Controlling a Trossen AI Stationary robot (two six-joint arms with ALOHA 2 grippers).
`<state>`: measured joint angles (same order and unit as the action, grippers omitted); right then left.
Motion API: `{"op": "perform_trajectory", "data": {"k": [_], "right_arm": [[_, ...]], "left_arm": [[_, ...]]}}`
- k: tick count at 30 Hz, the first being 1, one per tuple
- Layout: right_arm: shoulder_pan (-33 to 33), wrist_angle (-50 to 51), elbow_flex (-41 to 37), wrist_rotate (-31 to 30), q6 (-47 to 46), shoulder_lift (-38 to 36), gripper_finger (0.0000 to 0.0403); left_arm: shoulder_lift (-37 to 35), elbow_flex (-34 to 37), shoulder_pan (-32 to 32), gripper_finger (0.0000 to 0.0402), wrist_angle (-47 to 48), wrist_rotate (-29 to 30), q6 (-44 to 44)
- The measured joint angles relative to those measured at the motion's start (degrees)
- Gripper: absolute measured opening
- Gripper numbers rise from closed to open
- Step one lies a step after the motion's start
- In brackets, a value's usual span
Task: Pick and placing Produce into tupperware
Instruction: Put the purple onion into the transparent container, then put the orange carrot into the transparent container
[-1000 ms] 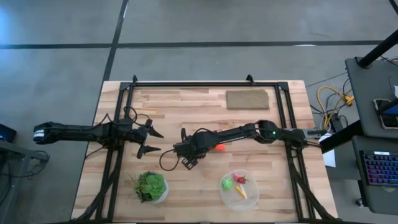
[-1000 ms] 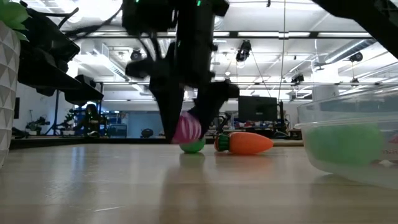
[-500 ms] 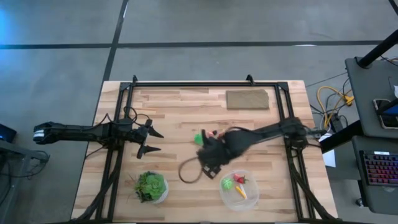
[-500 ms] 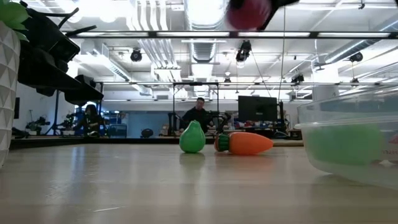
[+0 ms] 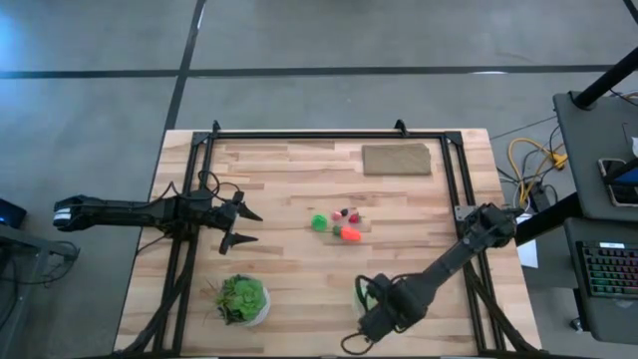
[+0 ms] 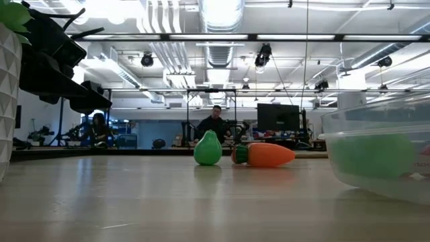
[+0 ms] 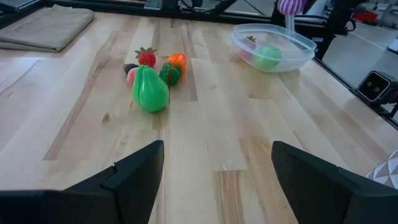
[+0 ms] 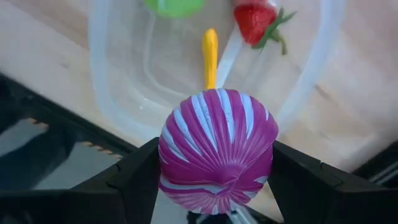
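The right wrist view shows the right gripper (image 8: 214,186) clamping a magenta vegetable (image 8: 216,149).

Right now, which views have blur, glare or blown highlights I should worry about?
Low view: ceiling lights blown out, the clear round plastic container at the edge is soft and out of focus. Right wrist view: the magenta white-striped ball held in the right pincer is sharp and fills much of the frame. High view: even light, no hard shadows.

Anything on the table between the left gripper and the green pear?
No, bare wood. In the left wrist view the stretch from the left gripper to the pear holds nothing; the high view agrees.
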<state>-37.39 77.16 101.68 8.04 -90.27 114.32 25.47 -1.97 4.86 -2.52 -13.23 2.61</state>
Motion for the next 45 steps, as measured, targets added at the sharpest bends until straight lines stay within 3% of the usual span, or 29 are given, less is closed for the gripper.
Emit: {"op": "perform_trajectory", "data": {"k": [6,16,21,24,27,30,32,35,42,45], "right_arm": [[-0.59,-2.27,-5.12,0.36,-6.68,-0.07,0.0258],[-0.33,0.58,-7.36,0.96,-3.74,-0.34,0.0322],[2.31,0.89,-4.34,-8.86,0.76,-2.41,0.0326],[6.3,2.07,-2.57,-15.42,8.47,-3.8,0.0325],[10.95,1.17,-2.78,-18.23,22.75,-4.44,0.0325],[15.42,-1.47,-4.21,-17.72,39.7,-4.46,0.0325],[18.88,-3.84,-5.97,-14.2,47.24,-4.46,0.0325],[24.42,-6.87,-8.88,-10.39,51.69,-4.38,0.0324],[31.96,-9.62,-12.01,-9.78,59.51,-4.37,0.0311],[33.9,-12.45,-13.08,-4.1,63.55,-4.36,0.0292]], "left_arm": [[0.0,0.0,0.0,0.0283,0.0,0.01,0.01],[0.0,0.01,0.0,0.0283,0.0,0.01,0.01],[0.0,0.01,0.0,0.0283,0.0,0.01,0.01],[0.0,0.01,0.0,0.0283,-0.02,0.0,0.02],[0.0,-0.01,-0.02,0.0283,0.0,0.0,0.01],[0.0,0.01,0.0,0.0283,0.0,0.02,0.0],[0.0,-0.01,0.0,0.0283,0.0,0.02,0.0],[0.0,0.01,-0.02,0.0283,0.0,0.0,0.0],[0.0,0.01,-0.02,0.0283,0.0,0.0,0.01],[0.0,0.01,-0.02,0.0283,0.02,0.0,0.01]]}}
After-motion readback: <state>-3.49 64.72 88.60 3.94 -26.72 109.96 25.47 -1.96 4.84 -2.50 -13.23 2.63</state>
